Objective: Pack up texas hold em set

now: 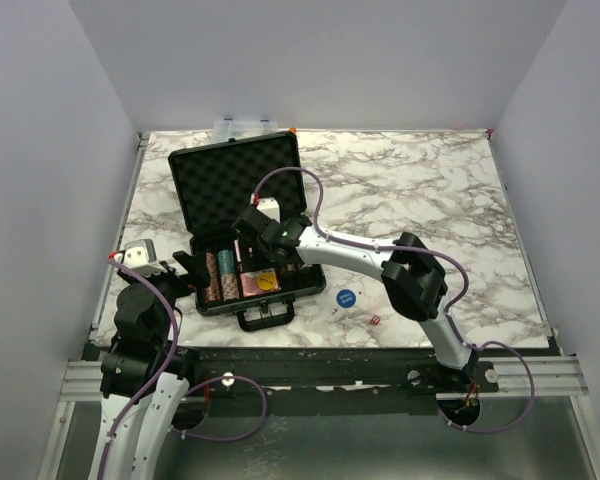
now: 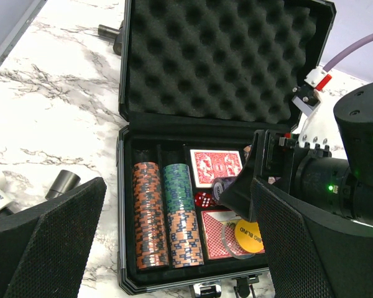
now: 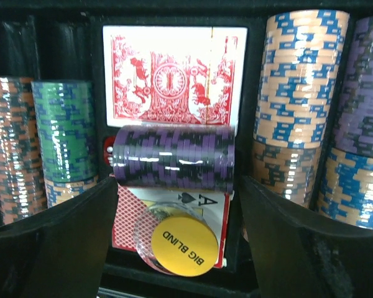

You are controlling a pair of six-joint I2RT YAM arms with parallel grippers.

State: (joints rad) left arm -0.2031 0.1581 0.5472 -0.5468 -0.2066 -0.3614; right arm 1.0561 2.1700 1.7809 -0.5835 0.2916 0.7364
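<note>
The black briefcase (image 1: 235, 160) lies open with its foam lid up; it also shows in the left wrist view (image 2: 224, 62). Chip stacks (image 2: 150, 214) fill the left slots, and more (image 3: 301, 74) fill the right ones. Two red-backed decks (image 2: 216, 166) (image 3: 174, 71) lie in the middle, with a yellow "BIG BLIND" button (image 3: 185, 246) on the nearer one. A red die (image 2: 203, 200) sits inside. My right gripper (image 1: 255, 260) (image 3: 177, 180) is opening around a purple chip stack (image 3: 174, 158) above the decks. My left gripper (image 1: 185, 265) (image 2: 180, 248) is open at the case's near-left corner. The blue button (image 1: 345, 297) and a tiny red die (image 1: 374, 319) lie on the table.
A clear plastic organizer box (image 1: 242, 125) stands behind the lid at the table's back edge. White walls close in the marble table (image 1: 430, 190) on three sides. A dark cylinder (image 2: 65, 181) lies left of the case.
</note>
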